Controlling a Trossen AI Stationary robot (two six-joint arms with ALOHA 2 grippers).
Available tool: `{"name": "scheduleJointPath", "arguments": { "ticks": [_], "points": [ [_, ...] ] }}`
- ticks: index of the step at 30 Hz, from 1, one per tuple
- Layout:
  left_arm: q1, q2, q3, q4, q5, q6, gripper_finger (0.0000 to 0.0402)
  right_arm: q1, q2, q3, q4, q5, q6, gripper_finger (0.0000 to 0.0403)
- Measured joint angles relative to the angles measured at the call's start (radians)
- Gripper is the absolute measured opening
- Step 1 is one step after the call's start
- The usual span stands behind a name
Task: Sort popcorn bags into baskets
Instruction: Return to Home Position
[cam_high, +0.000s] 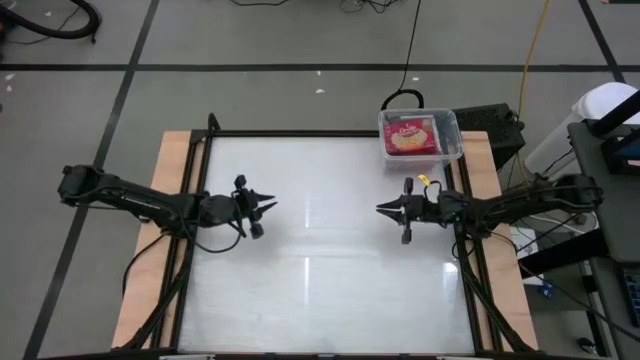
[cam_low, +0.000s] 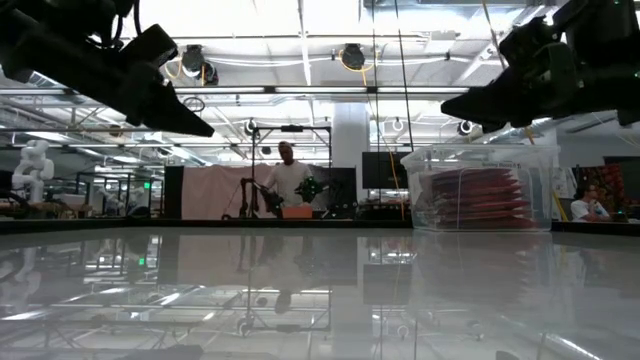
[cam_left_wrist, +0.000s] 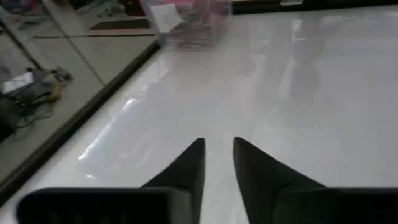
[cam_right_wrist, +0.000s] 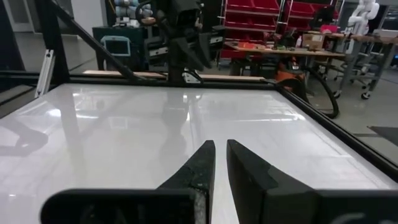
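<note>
The clear plastic basket (cam_high: 452, 121) stands at the table's far right corner, also seen in the low view (cam_low: 480, 160) and blurred in the left wrist view (cam_left_wrist: 186, 31). Red popcorn bags (cam_high: 411, 137) lie stacked flat inside it (cam_low: 478, 200); no bag shows on the tabletop. My left gripper (cam_high: 272, 204) (cam_left_wrist: 219, 144) hovers over the table's left middle, pointing right, its fingers shut to a narrow slit. My right gripper (cam_high: 379, 209) (cam_right_wrist: 220, 144) hovers opposite it, pointing left, also shut. Both hang above the surface and hold nothing.
A glossy white tabletop (cam_high: 320, 270) lies between and before the grippers, bounded by a black frame and wooden side strips (cam_high: 140, 290). A black box (cam_high: 497, 125) sits beyond the basket, off the table. A person (cam_low: 288, 178) stands in the room behind.
</note>
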Motion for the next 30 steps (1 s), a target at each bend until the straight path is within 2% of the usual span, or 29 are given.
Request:
{"name": "scheduleJointPath", "arguments": {
  "ticks": [5, 7, 12, 18, 30],
  "points": [
    [-0.012, -0.001, -0.010, 0.008, 0.081, -0.002, 0.0020, 0.000, -0.058, -0.042, -0.001, 0.001, 0.017, 0.0034],
    [-0.016, -0.015, -0.031, 0.019, 0.093, -0.008, 0.0007, 0.000, -0.089, -0.060, -0.010, 0.001, 0.026, 0.0034],
    [-0.018, -0.079, -0.090, 0.054, 0.093, -0.035, 0.0006, 0.000, -0.156, -0.094, -0.009, 0.001, 0.022, 0.0034],
    [-0.018, -0.205, -0.152, 0.056, 0.099, -0.011, 0.0006, 0.000, -0.218, -0.095, -0.097, 0.002, -0.005, 0.0034],
    [-0.018, -0.404, -0.248, 0.056, 0.101, 0.029, 0.0007, 0.000, -0.238, -0.097, -0.114, 0.002, -0.028, 0.0034]
  ]
}}
